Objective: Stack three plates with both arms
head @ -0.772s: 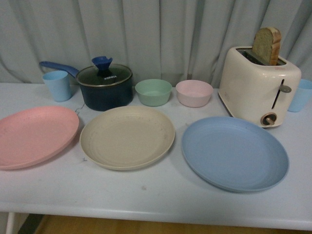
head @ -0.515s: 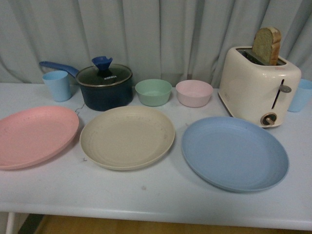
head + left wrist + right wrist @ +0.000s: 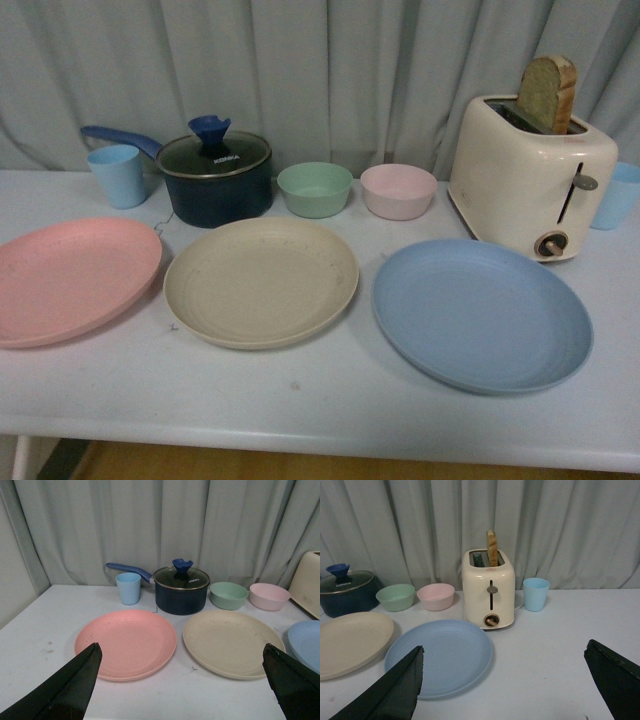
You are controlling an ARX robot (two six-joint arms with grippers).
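Front view has the pink plate, beige plate and blue plate lying flat in a row on the table, close together but none overlapping, so no stacking is done yet; neither arm shows there. Left wrist view puts the left gripper short of the pink and beige plates, fingers spread wide and empty. The right gripper hangs equally wide and empty before the blue plate, each arm seemingly posted to take the outer plate on its own side.
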